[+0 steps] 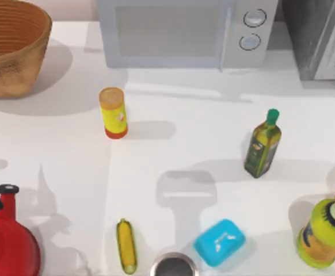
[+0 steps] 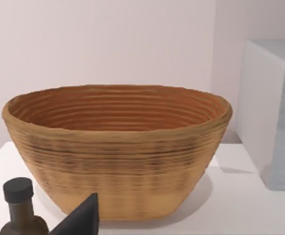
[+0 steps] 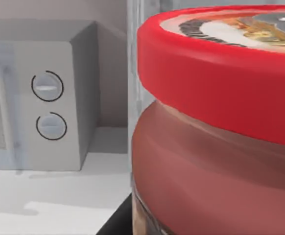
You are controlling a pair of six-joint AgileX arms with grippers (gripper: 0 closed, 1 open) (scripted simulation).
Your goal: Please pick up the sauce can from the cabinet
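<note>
Sauce can (image 3: 216, 127) looms directly ahead of the right jaws, beside the cabinet (image 1: 320, 37) and microwave (image 3: 39, 105). Cannot tell whether clenched or released. Best centred on the body below the rim, squeezed evenly, lifted straight.

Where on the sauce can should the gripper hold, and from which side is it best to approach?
Hold the sauce can on its straight round wall, just under the red rim, with one finger on each side. It stands upright, so a level approach from the open front seems best. The protruding rim may stop it from slipping down. The right wrist view already sits very close to it, with the microwave beside.
</note>
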